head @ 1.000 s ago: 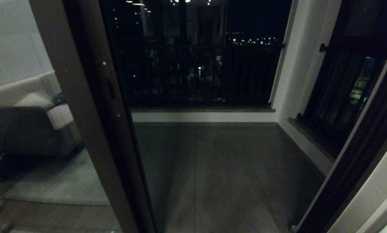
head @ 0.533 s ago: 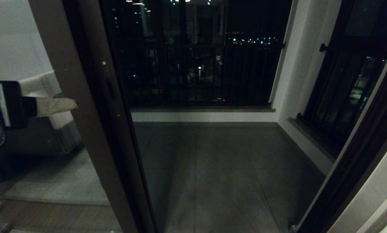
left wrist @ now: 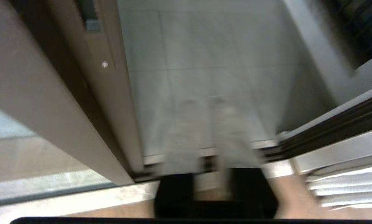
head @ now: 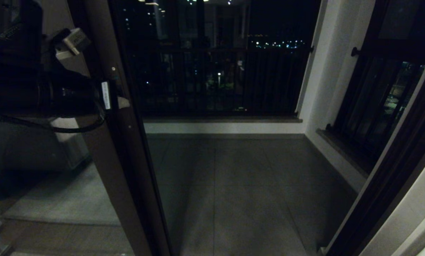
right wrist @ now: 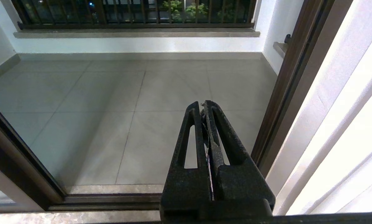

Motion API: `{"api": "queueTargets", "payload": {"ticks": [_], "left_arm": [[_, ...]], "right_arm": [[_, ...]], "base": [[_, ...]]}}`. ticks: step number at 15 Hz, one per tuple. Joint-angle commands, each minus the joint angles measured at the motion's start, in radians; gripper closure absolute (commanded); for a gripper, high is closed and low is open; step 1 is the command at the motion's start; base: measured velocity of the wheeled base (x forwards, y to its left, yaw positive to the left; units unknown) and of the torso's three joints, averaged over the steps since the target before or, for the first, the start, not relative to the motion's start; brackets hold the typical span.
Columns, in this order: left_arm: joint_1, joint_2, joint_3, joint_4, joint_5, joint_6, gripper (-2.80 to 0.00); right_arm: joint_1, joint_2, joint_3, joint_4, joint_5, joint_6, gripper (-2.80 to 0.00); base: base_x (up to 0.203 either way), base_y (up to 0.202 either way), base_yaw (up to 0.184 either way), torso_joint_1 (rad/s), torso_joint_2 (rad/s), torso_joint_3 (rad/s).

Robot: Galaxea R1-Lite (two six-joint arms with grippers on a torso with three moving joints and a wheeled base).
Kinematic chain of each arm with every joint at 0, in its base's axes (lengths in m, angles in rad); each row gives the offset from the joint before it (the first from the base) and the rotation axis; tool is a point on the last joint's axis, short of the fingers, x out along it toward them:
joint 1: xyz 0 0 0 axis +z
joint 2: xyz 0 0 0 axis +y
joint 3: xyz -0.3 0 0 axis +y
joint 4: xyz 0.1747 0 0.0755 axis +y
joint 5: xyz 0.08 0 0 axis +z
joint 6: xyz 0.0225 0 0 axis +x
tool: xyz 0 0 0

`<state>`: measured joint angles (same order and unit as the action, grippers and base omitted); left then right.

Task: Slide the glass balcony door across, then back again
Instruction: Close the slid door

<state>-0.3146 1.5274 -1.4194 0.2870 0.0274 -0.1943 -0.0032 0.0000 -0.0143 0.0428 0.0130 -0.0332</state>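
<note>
Jaws of left gripper (head: 125, 102) unreadable beside glass balcony door (head: 102, 149); right gripper (right wrist: 203, 107) closed, empty.

no legible text anywhere, white label on left arm (head: 105, 95) (unreadable)

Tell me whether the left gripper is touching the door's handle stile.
Cannot tell. In the head view the left gripper overlaps the glass balcony door at its stile, hiding any gap; the left wrist view is blurred with motion.
</note>
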Motion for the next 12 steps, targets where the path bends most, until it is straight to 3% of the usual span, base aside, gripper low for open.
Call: {"api": "queueTargets", "payload": {"ticks": [1, 3, 5, 12], "left_arm": [[0.001, 0.082, -0.027, -0.039, 0.002, 0.023, -2.8], [0.002, 0.092, -0.035, -0.086, -0.021, 0.078, -2.8], [0.023, 0.102, -0.038, -0.089, -0.092, 0.153, -2.8], [0.185, 0.19, -0.111, -0.091, -0.115, 0.189, -2.8]], "right_arm": [[0.0, 0.002, 0.0, 0.0, 0.001, -0.001, 0.0], [0.0, 0.002, 0.0, 0.0, 0.001, -0.001, 0.0], [0.0, 0.002, -0.001, 0.0, 0.001, -0.001, 0.0], [0.0, 0.002, 0.0, 0.0, 0.001, -0.001, 0.0]], "base": [[0.0, 0.0, 0.0, 0.0, 0.0, 0.0], [0.0, 0.0, 0.0, 0.0, 0.0, 0.0], [0.0, 0.0, 0.0, 0.0, 0.0, 0.0], [0.0, 0.0, 0.0, 0.0, 0.0, 0.0]]}}
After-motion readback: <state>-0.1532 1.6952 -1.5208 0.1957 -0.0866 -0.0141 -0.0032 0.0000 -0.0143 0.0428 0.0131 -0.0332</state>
